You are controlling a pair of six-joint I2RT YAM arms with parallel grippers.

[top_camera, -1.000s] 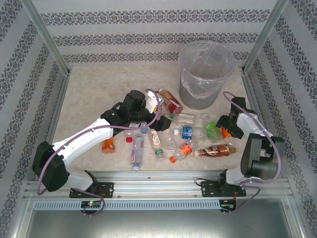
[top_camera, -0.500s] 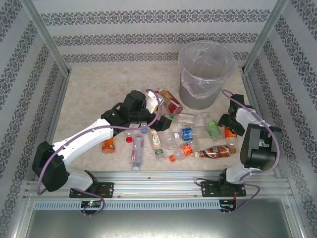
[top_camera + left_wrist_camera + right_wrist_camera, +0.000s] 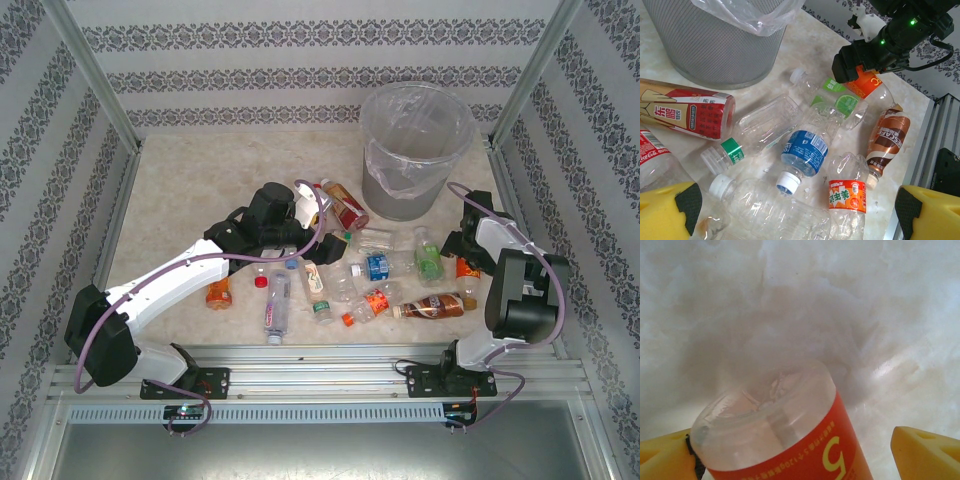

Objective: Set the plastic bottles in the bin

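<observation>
Several plastic bottles lie scattered on the table in front of the bin (image 3: 415, 150). My left gripper (image 3: 318, 243) hangs open above the pile; in the left wrist view it (image 3: 797, 205) frames a clear white-capped bottle (image 3: 765, 207), a blue-labelled bottle (image 3: 805, 150) and an orange-labelled bottle (image 3: 846, 197). My right gripper (image 3: 462, 252) is open and low over a red-orange labelled bottle (image 3: 466, 268). In the right wrist view that bottle (image 3: 790, 440) lies between the yellow fingers (image 3: 920, 452), its clear base pointing away from the camera.
A green-labelled bottle (image 3: 428, 260) and a brown coffee bottle (image 3: 435, 305) lie beside the right gripper. A red-labelled amber bottle (image 3: 345, 203) lies next to the bin. An orange drink bottle (image 3: 219, 292) and a long clear bottle (image 3: 277, 305) lie at the left. A metal rail (image 3: 330, 352) runs along the near edge.
The right arm has folded in and its gripper has shifted slightly over the red-orange bottle. The green bottle has turned a little. The left arm has not moved.
</observation>
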